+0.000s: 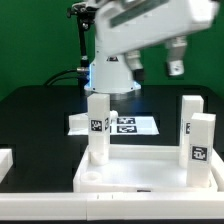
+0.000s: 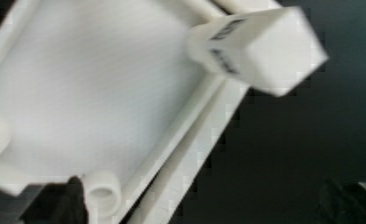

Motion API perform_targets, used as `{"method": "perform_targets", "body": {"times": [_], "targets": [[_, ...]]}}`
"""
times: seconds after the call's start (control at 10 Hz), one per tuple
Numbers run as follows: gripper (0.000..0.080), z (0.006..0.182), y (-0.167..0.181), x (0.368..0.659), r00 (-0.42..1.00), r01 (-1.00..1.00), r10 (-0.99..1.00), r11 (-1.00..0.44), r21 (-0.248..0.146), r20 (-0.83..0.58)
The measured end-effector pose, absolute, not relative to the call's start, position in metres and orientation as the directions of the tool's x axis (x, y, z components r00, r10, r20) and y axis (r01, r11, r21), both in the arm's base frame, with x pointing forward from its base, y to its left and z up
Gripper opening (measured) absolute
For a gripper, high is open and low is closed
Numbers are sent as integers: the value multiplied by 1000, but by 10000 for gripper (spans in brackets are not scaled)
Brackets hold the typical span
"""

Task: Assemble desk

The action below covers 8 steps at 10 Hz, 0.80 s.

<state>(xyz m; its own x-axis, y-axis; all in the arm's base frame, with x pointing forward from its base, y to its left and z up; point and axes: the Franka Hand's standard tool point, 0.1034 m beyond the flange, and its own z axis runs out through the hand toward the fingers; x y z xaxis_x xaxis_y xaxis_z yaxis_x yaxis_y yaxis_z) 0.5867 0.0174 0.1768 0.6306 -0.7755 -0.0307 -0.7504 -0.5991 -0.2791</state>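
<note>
Desk panel [image 1: 135, 172] lies flat up front, with a left leg [image 1: 97, 125] and right legs [image 1: 201, 148] standing upright at its edges. Claw [image 1: 176, 58] hangs wide open and empty left of the right ones. I'd move over them, drop straight down and square up on the flat faces before squeezing.

Three white legs stand upright on the desk panel [image 1: 140, 172]: one leg [image 1: 97, 128] at its corner toward the exterior view's left, two legs [image 1: 195, 135] at the two corners toward the exterior view's right. Between them the panel's middle lies bare and reachable from above. The open pincer [image 1: 176, 62] hangs to the left of those two, well clear of their tops.
</note>
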Motion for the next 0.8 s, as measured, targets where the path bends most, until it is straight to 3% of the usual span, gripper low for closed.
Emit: {"method": "perform_targets", "body": {"times": [0.1,0.2,0.5,0.8], "targets": [[649,180,-5,573,686,-711,-725,-651,-268,-59],[649,187,-10,570,698,-703,-711,-661,-262,-82],[649,185,-10,571,702,-700,-708,-664,-262,-81],[649,169,-28,536,686,-728,-681,-650,-220,-258]]}}
